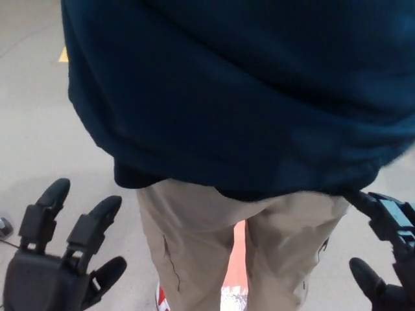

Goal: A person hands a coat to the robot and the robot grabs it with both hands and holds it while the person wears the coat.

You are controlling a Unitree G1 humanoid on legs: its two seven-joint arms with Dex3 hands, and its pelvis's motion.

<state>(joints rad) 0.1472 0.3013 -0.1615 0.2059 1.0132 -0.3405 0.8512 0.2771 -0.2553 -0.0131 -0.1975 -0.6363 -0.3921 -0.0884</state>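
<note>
**Both robot hands empty, coat on the person**

I am holding my left robot hand (61, 265) low at the left, fingers spread and gripping nothing. My right robot hand (388, 256) is showing at the right edge, fingers apart, also empty. The dark blue coat (240, 97) is hanging on the person's back, above the tan trousers (214, 240), apart from both hands.

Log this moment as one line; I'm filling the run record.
left hand: open, empty | right hand: open, empty | dark navy fabric coat: on person, unheld | khaki trousers: between hands
</note>
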